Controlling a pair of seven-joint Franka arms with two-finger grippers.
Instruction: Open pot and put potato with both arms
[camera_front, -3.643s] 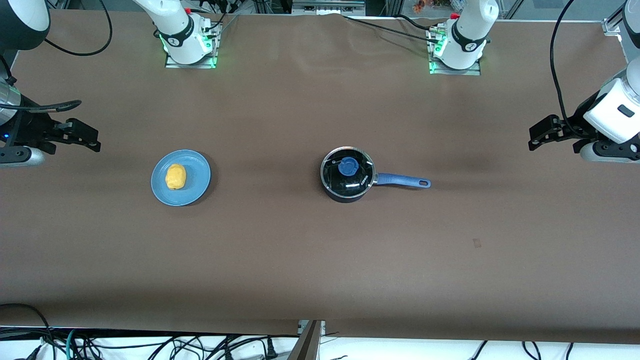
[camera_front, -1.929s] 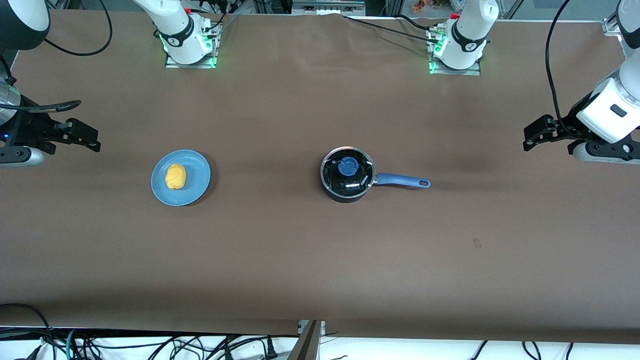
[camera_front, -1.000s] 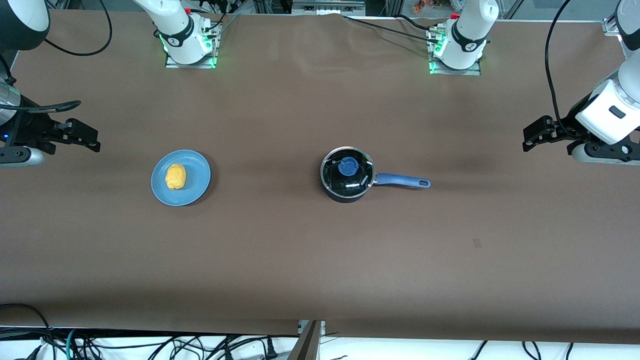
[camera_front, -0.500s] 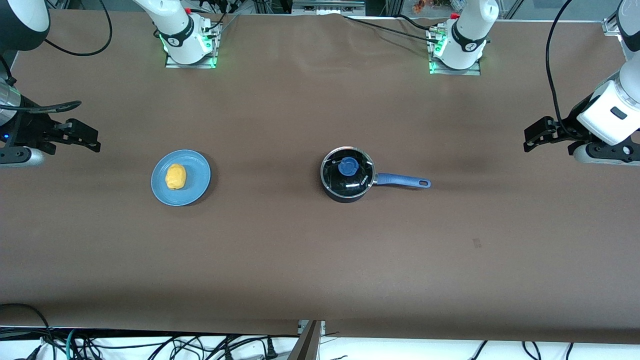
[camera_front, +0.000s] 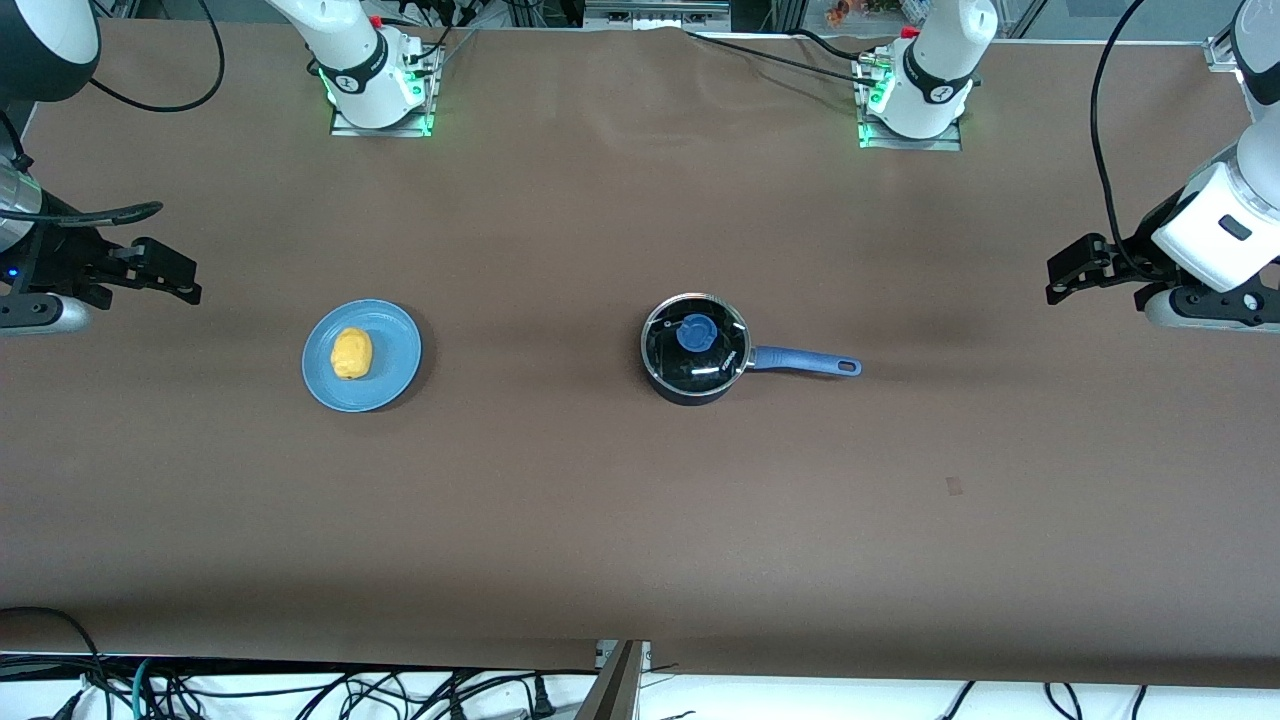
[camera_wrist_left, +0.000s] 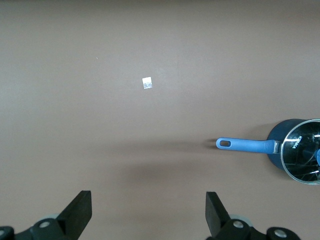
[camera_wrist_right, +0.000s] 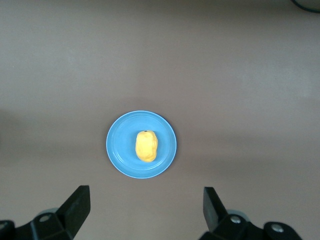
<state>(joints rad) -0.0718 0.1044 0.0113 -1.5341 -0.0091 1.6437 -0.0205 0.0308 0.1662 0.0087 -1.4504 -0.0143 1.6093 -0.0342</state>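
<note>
The brown table (camera_front: 600, 500) spans the whole front view, and nothing of the task is done yet, as far as the scene shows. Both arms are held up at the table's ends: the left gripper (camera_front: 1075, 270) hangs over the table's edge at about three o'clock in the front view, jaws spread wide and empty, and the right gripper (camera_front: 165, 270) hangs over the edge at about nine o'clock, likewise spread wide with nothing between its fingers. The pot (camera_front: 697, 348) sits near the table's middle, its long blue handle (camera_front: 805, 361) pointing to three o'clock, toward the left arm's end. The glass lid (camera_front: 697, 342) rests closed on the pot's rim, with its blue knob (camera_front: 696, 333) at the centre. The blue plate (camera_front: 390, 375) lies toward the right arm's end, well apart from the pot at its nine o'clock, and the potato (camera_front: 351, 353) lies on the plate's middle. A small pale scrap (camera_wrist_left: 146, 83) lies on the table in the left wrist view. Everything is left, by my reading: the lid must be lifted by its knob, likely by the left gripper, and the potato picked off the plate and set into the opened pot.
</note>
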